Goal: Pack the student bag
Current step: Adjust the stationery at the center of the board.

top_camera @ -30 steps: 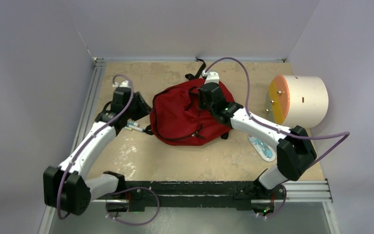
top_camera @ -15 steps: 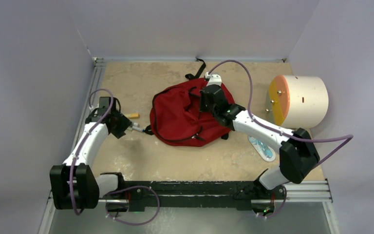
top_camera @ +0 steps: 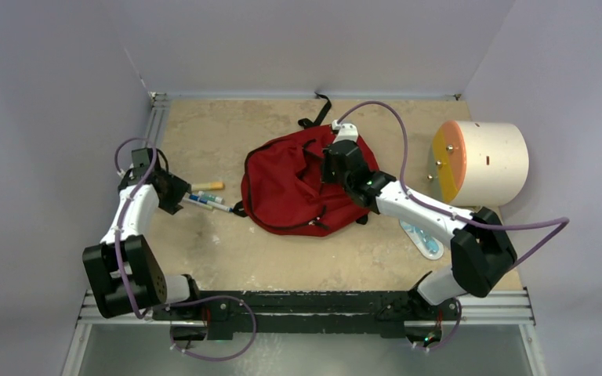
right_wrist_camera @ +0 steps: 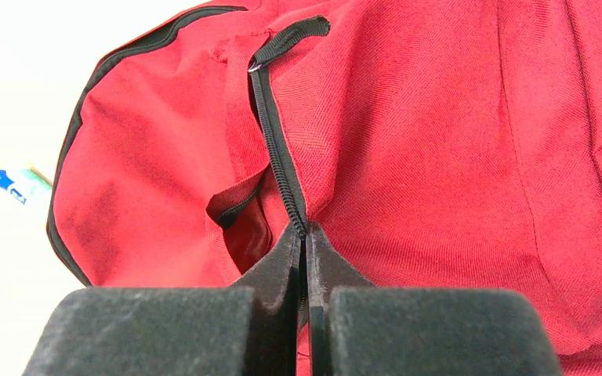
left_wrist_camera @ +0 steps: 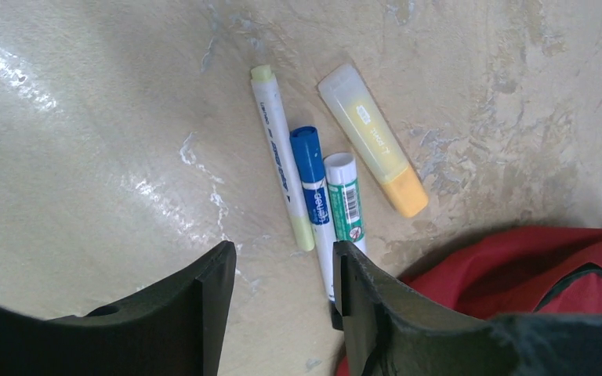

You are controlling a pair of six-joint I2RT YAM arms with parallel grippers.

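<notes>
The student bag (top_camera: 298, 192) lies mid-table, dark red with black zippers, and also shows in the left wrist view (left_wrist_camera: 517, 266) and the right wrist view (right_wrist_camera: 439, 141). My right gripper (top_camera: 331, 160) (right_wrist_camera: 303, 235) is shut on the bag's zipper edge beside a gaping pocket. My left gripper (top_camera: 174, 192) (left_wrist_camera: 282, 258) stands open and empty, left of the bag. Just beyond its fingertips on the table lie a green-tipped marker (left_wrist_camera: 281, 157), a blue-capped marker (left_wrist_camera: 313, 188), a green-labelled stick (left_wrist_camera: 346, 205) and a yellow tube (left_wrist_camera: 372, 137) (top_camera: 208, 186).
A cream cylinder (top_camera: 482, 160) with an orange-yellow face lies at the right. A blue-and-white packet (top_camera: 423, 235) lies near the right arm's elbow. A black strap (top_camera: 317, 113) trails behind the bag. Walls close in on three sides.
My left arm has drawn back to the left, away from the bag, and its jaws have widened. The markers and the tube it covered now show. The right gripper has kept its grip.
</notes>
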